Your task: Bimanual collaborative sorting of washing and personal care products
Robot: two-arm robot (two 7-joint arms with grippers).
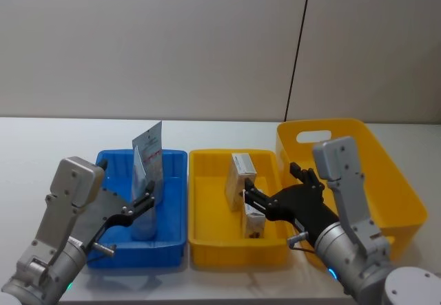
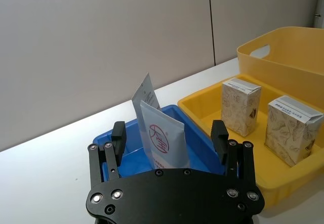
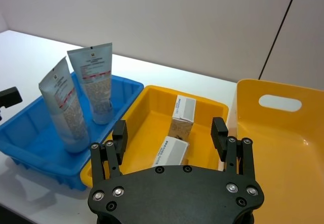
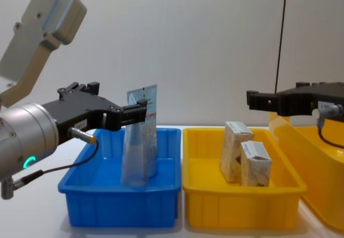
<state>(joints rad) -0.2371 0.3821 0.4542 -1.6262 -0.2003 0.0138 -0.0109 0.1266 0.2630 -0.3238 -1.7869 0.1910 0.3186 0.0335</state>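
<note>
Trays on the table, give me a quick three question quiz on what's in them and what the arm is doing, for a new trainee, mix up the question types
1. True or false: both tubes stand in the blue tray.
2. How many cartons are in the shallow yellow tray? A one, B two, C four.
3. Fill in: the left gripper, near the tubes, is ____.
Key: 1 true; 2 B; 3 open.
</note>
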